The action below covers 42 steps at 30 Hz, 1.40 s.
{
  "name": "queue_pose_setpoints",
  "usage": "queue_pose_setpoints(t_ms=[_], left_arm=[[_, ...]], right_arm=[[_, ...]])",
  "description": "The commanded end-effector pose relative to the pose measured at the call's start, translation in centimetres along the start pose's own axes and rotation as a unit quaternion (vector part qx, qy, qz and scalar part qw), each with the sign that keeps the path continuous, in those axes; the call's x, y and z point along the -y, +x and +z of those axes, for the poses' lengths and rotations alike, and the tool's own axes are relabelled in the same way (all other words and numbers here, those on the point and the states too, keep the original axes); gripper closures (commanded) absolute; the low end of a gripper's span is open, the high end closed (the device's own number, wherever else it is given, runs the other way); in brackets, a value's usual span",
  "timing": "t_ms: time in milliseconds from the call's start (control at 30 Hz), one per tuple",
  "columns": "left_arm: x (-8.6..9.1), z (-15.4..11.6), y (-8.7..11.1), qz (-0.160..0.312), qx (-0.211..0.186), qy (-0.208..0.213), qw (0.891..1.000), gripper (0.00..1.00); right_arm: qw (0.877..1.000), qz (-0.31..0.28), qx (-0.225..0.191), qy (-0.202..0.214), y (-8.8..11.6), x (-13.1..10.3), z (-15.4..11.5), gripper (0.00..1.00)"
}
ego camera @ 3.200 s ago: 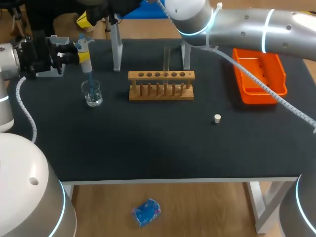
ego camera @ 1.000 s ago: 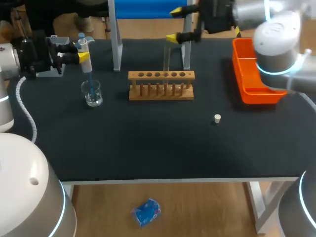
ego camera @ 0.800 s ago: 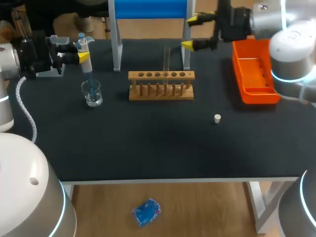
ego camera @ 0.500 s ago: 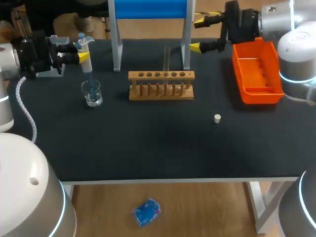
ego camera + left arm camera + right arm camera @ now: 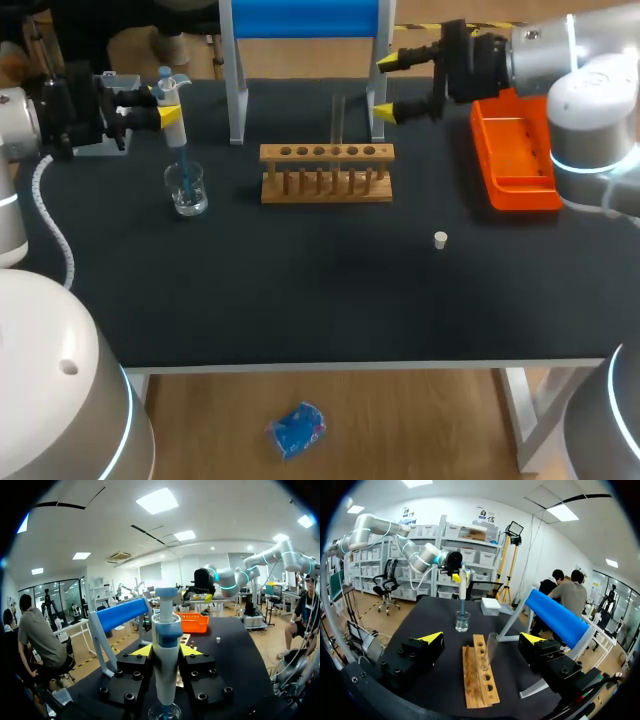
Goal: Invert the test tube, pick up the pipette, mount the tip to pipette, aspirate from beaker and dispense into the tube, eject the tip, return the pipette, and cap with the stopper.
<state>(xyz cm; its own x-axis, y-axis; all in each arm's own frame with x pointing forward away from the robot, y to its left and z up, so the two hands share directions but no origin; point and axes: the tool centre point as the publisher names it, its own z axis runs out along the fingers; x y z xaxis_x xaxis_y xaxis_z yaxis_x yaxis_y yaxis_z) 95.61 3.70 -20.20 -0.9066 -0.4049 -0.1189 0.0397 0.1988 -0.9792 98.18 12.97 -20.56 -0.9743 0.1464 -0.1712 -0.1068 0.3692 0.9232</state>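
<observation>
Left fingers [image 5: 166, 103] closed on the pipette [image 5: 172, 112], one yellow tip each side of the barrel; the wrist view shows the pipette [image 5: 166, 655] upright between them, both tips against it. The blue tip [image 5: 183, 160] hangs below the fingers, its end down in the beaker [image 5: 187, 190], which stands on the tabletop [image 5: 300, 290]. Right fingers [image 5: 387, 88] wide open, nothing held. From the right wrist the test tube [image 5: 491, 649] is ahead of and roughly midway between the fingers [image 5: 482, 638], apart from both, standing at a slight lean in the wooden rack [image 5: 479, 680]. Stopper [image 5: 440, 239] lies loose on the tabletop, well away from both sets of fingers. Step in hand, as I read it: aspirate from the beaker while the right arm lines up on the tube. To do it well, keep the barrel plumb and the tip end under the liquid, off the glass wall, until the draw is finished. Lift straight up so the tip clears the rim without tipping the beaker. Liquid level is too small to judge. The right fingers should close gently and evenly on the tube's upper part; being off-centre would push the leaning glass against the rack hole.
</observation>
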Motion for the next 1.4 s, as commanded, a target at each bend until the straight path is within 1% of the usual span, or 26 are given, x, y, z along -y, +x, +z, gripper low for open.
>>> queue_pose_setpoints(t_ms=[33,267,367,433,1000,1233,1400], left_arm=[[0.0,0.0,0.0,0.000,0.000,0.000,1.000,1.00],[0.0,0.0,0.0,0.000,0.000,0.000,1.000,1.00],[0.0,0.0,0.0,0.000,0.000,0.000,1.000,1.00],[0.0,0.0,0.0,0.000,0.000,0.000,1.000,1.00],[0.0,0.0,0.0,0.000,0.000,0.000,1.000,1.00],[1.2,-0.4,0.0,-0.004,0.005,-0.006,1.000,1.00],[2.5,-0.8,-0.1,-0.001,0.007,-0.014,1.000,1.00]], right_arm=[[1.000,-0.002,-0.003,0.001,-0.3,1.8,-0.8,0.00],[1.000,0.012,-0.003,0.020,0.0,3.7,-1.4,0.00],[0.999,0.019,0.005,0.033,0.0,4.3,-1.8,0.00],[0.999,0.024,0.019,0.040,-0.1,4.4,-2.1,0.00],[0.999,0.024,0.019,0.040,-0.1,4.4,-2.1,0.00],[0.999,0.024,0.019,0.040,-0.1,4.4,-2.1,0.00],[0.999,0.024,0.019,0.040,-0.1,4.4,-2.1,0.00]])
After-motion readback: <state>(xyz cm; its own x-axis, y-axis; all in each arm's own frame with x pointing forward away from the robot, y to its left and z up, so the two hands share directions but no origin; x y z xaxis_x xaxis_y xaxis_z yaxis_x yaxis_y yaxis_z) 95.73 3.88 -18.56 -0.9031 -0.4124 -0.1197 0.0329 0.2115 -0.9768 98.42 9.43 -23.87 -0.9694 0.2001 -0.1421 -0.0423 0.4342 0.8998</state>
